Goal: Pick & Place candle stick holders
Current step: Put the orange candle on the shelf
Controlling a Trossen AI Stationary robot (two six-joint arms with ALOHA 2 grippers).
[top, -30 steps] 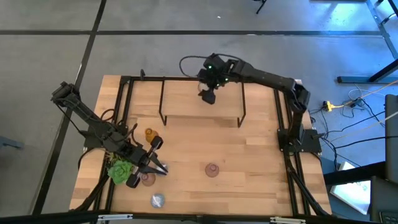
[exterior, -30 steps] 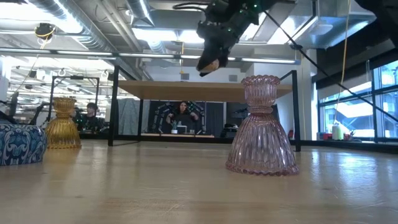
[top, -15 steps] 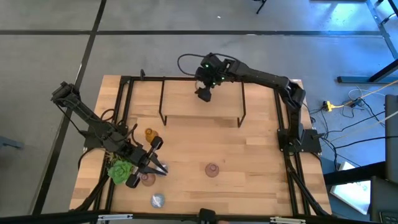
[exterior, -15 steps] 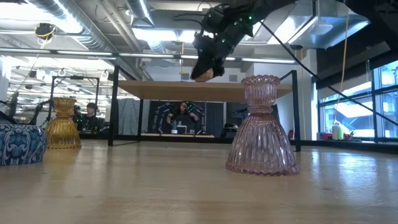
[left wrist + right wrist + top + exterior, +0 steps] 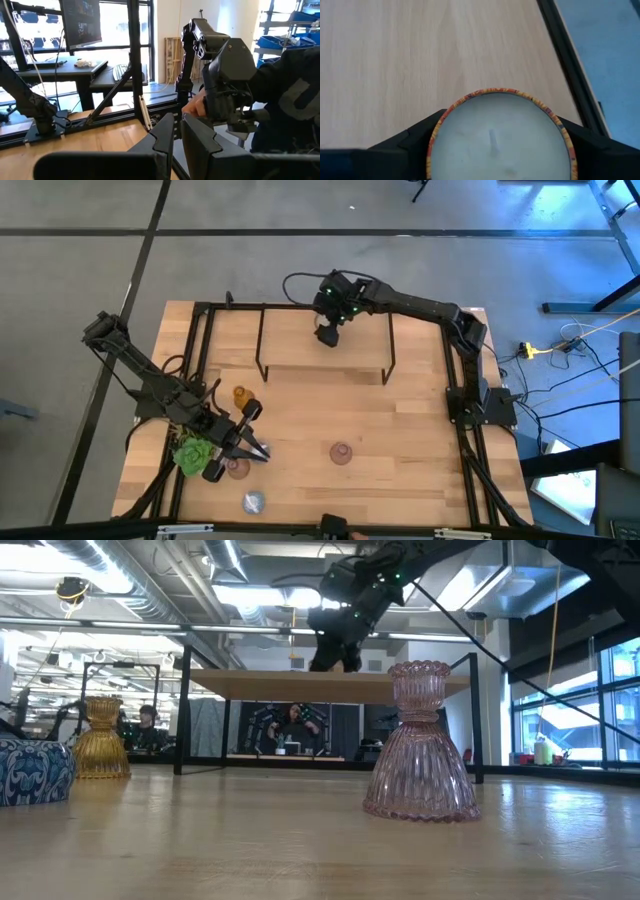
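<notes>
My right gripper (image 5: 328, 333) is over the raised shelf (image 5: 300, 348) at the table's far side. It is shut on a round cream-white holder (image 5: 497, 140) with an orange patterned rim. In the low view the gripper (image 5: 336, 652) hangs just above the shelf board (image 5: 250, 686). My left gripper (image 5: 257, 451) is shut and empty at the near left, beside a pink holder (image 5: 237, 468). A second pink holder (image 5: 342, 452) (image 5: 420, 743), an amber holder (image 5: 240, 394) (image 5: 101, 738) and a silvery-blue holder (image 5: 254, 502) (image 5: 30, 770) stand on the table on their bases. My right gripper pinches the cream-white holder between its two fingers (image 5: 410, 145), one on each opposite side of the round rim (image 5: 436, 131). The fingers come from above, pointing down. The holder sits upright, its white top up. Whether its base touches the shelf, I cannot tell.
A green succulent (image 5: 193, 454) stands right beside my left arm at the near left. The shelf's black legs (image 5: 181, 730) stand on the table's far half. A black frame rail (image 5: 458, 395) runs along the table's sides. A person (image 5: 293, 728) sits in the room behind.
My right gripper has carried the cream-white holder a little toward the table's left edge and down toward the shelf top, and has turned more upright.
</notes>
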